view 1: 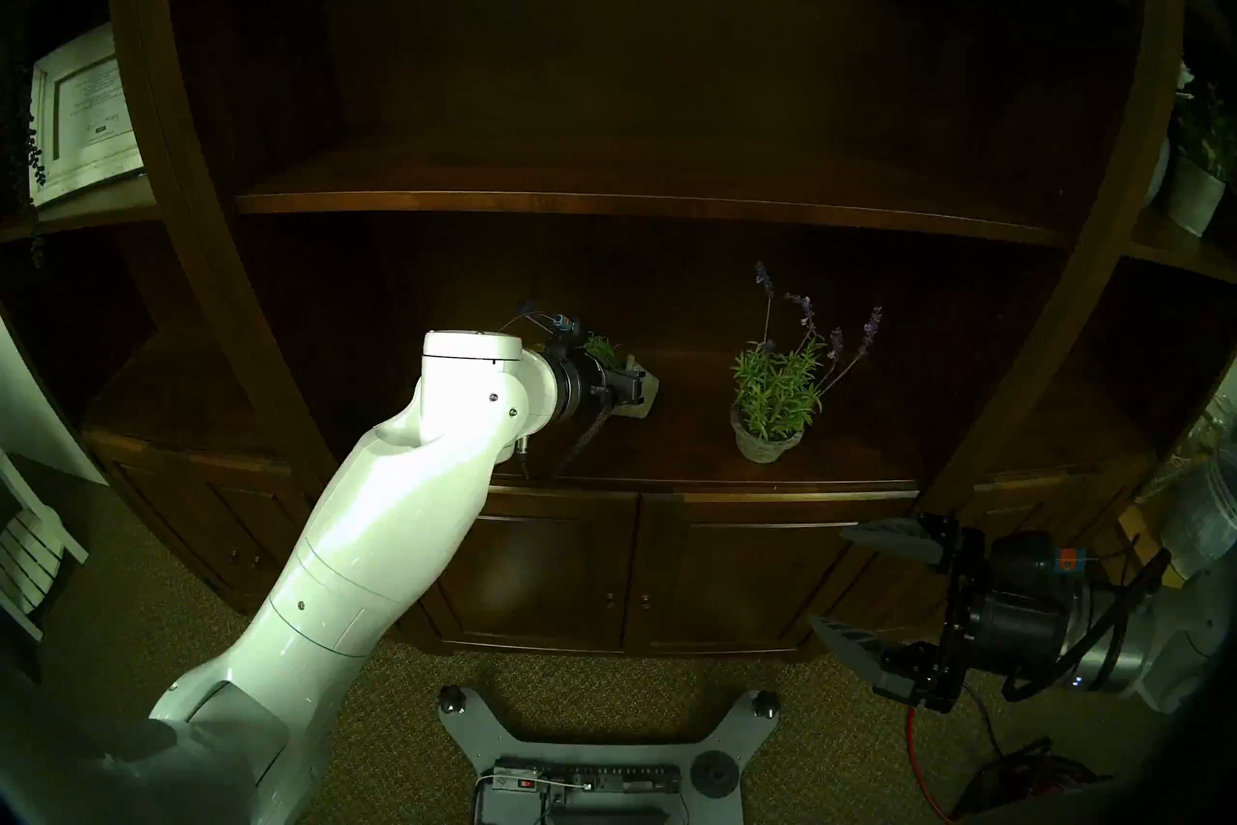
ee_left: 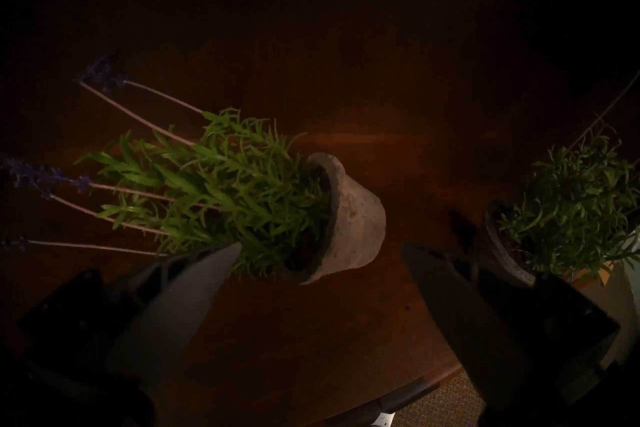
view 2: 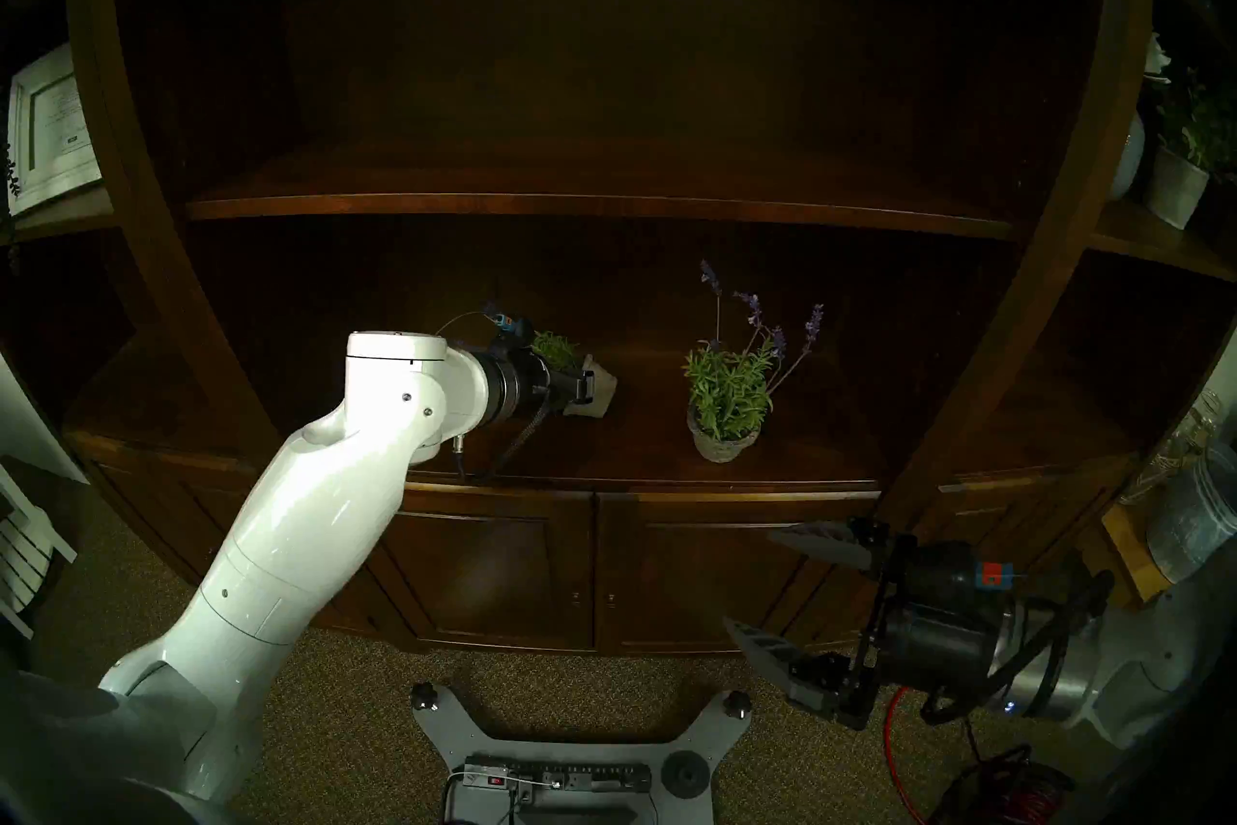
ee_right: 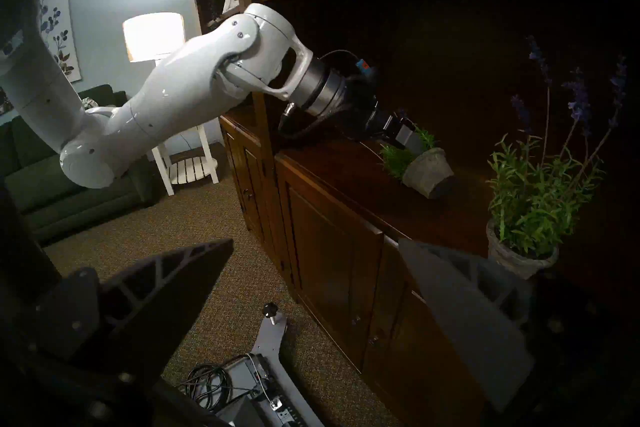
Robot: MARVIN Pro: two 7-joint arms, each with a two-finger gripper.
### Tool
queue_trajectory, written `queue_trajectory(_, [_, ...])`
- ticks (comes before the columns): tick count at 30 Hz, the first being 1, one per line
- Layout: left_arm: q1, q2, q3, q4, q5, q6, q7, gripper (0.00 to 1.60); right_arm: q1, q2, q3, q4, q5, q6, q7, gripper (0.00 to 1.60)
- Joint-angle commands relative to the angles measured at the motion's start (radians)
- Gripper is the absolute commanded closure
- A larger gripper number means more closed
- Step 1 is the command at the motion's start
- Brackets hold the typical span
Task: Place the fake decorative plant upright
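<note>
grey left hand (ee_left: 320, 253) wide open, empty

Head pair facing shelf (view 1: 602, 197), wrist views close, sharing it

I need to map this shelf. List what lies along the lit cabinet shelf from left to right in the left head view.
Left gripper, open, at the tipped potted plant lying on its side → upright potted lavender plant.

The left claw (view 1: 636, 392) hides most of the toppled plant (view 1: 606, 349).
</note>
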Motion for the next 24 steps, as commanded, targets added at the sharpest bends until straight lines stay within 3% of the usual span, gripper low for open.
queue_trajectory(1, [-0.082,-0.020,0.013,0.021,-0.009,-0.003,-0.023,0.00,0.011,-0.003,0.001,-0.002,0.000,-0.016,0.002,0.00])
queue_trajectory(24, [-0.187,-0.055,0.062,0.167,-0.020,-0.003,-0.068,0.00,0.017,-0.001,-0.004,-0.002,-0.005,-0.016,0.000,0.00])
